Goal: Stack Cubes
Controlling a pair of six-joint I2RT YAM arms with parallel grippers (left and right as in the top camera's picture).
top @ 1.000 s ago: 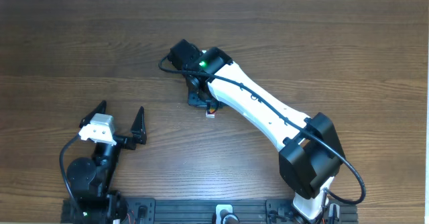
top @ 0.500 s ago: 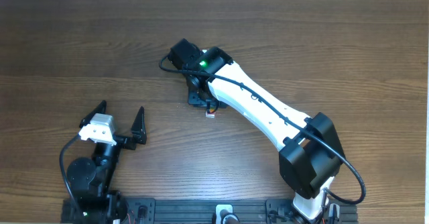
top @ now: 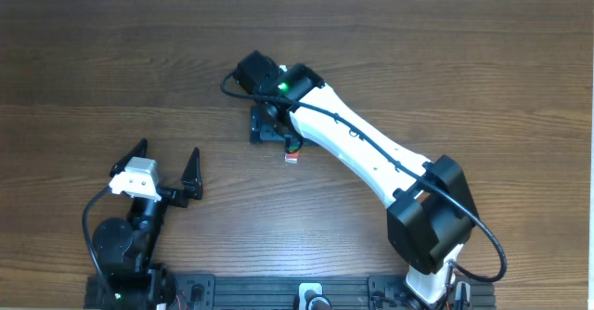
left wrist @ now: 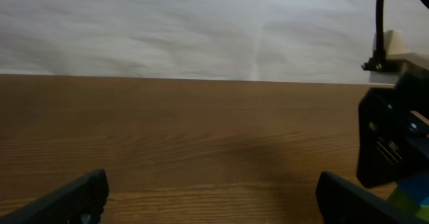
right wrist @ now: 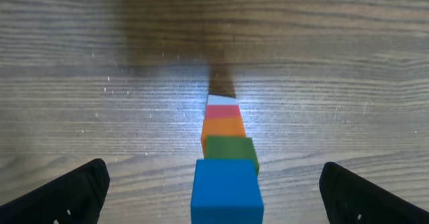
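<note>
**Top view:** The left gripper (top: 168, 149) is seen low on the left side of the wooden table (top: 464, 59). Its two fingers are spread wide apart and nothing is held between them. The right arm (top: 357, 152) is stretched from the lower right up to the middle of the table. The right gripper (top: 265, 124) is pointed down there. A tiny bit of red and white is seen just beside the arm; it cannot be told for sure what it is.

**Left wrist view:** The left gripper (left wrist: 211, 200) is opened wide, with only bare table (left wrist: 167, 137) between its fingers. A white wall (left wrist: 167, 23) is seen behind the table. The black right gripper (left wrist: 392, 137) is seen farther off, with a bit of green and blue below it.

**Right wrist view:** The right gripper (right wrist: 214, 177) is held over the stack of cubes (right wrist: 224, 150), and its fingers are opened wide. The stack is placed between the fingers, but it is not touched by them. The blue cube (right wrist: 226, 194) is on top. Under it the green cube (right wrist: 231, 149), the orange cube (right wrist: 223, 127), the red cube (right wrist: 222, 112) and a pale cube (right wrist: 222, 100) are seen, one below the other. The pale cube is set on the table.
</note>
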